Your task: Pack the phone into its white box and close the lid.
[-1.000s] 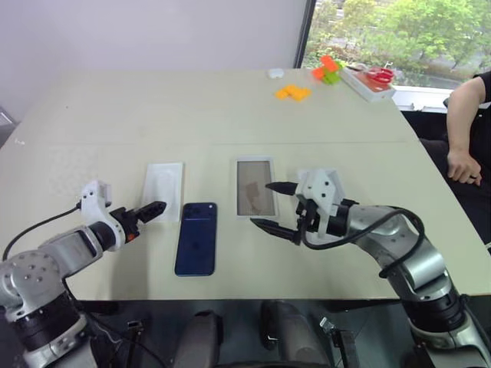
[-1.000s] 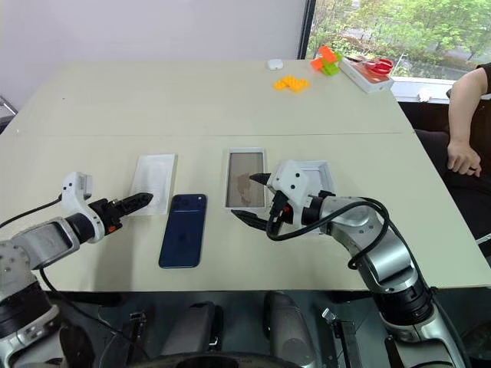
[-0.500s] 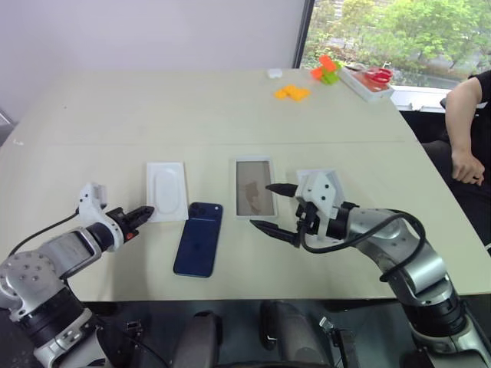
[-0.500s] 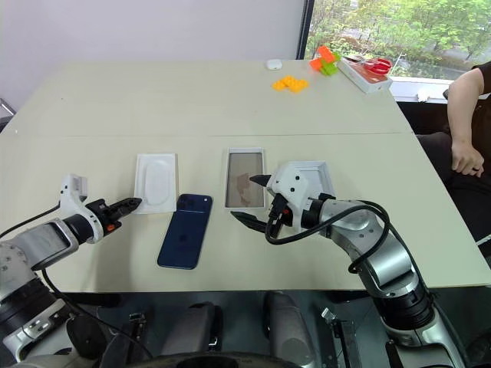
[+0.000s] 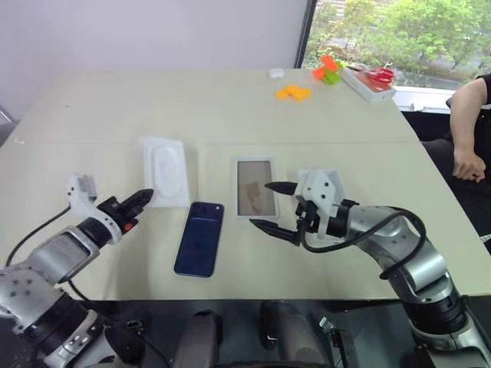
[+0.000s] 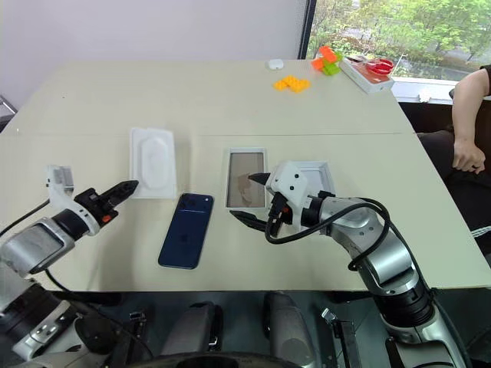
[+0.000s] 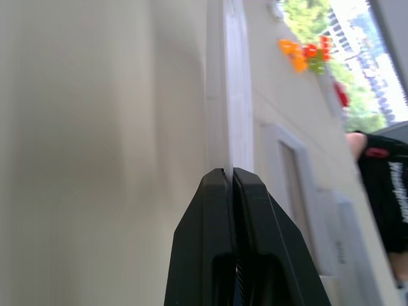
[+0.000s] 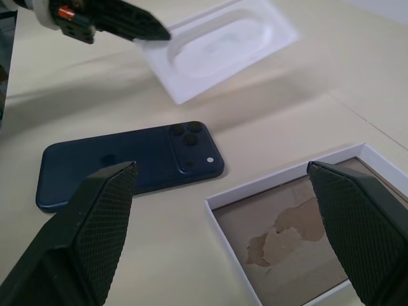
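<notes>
Left gripper (image 5: pixel 143 198) is clamped on the near edge of the flat white insert (image 5: pixel 166 172), a thin tray with an oval hollow, which it holds lifted and tilted clear of the worktop (image 5: pixel 230 107). Right gripper (image 5: pixel 270 205) stands with its jaws spread wide and nothing between them, poised just above the near end of the white box (image 5: pixel 255 188).

The phone (image 5: pixel 199 238) lies flat on the worktop, back up, camera cluster at its far end, between the two grippers and just beside the box. The lid (image 6: pixel 318 175) lies beyond the right wrist, largely hidden by it.

Assessment: the phone is rigid, fairly dense for its size, with a smooth glassy back likely to slip under black fingers. Lying flush, it offers no gap beneath; a grip across its long edges near the middle appears soundest. The box is barely larger, so entry must be square. The insert looks light and flexible.
</notes>
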